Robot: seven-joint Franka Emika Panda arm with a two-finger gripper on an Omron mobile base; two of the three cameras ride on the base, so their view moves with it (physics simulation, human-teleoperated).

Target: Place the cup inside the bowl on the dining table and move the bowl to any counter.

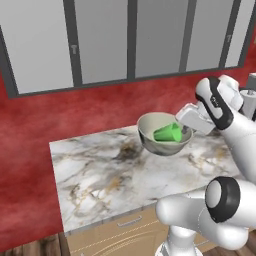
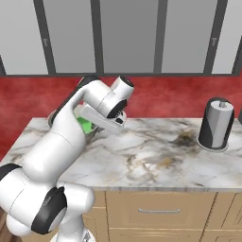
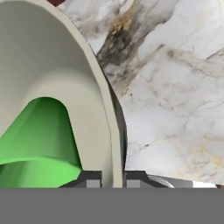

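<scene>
The end effector (image 3: 113, 178) is pinched nearly closed on the thin rim of the bowl (image 1: 155, 142), one fingertip inside the wall and one outside. The bowl hangs tilted just above the marble counter (image 1: 100, 180), with the green cup (image 1: 168, 133) lying on its side inside. Farther along the counter stands a dark paper-towel holder (image 2: 216, 124).

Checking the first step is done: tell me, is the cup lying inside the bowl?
Yes, the green cup lies on its side within the bowl.

Green cup (image 1: 168, 133) on its side in grey-beige bowl (image 1: 150, 138), seemingly above counter (image 1: 100, 175)
</scene>
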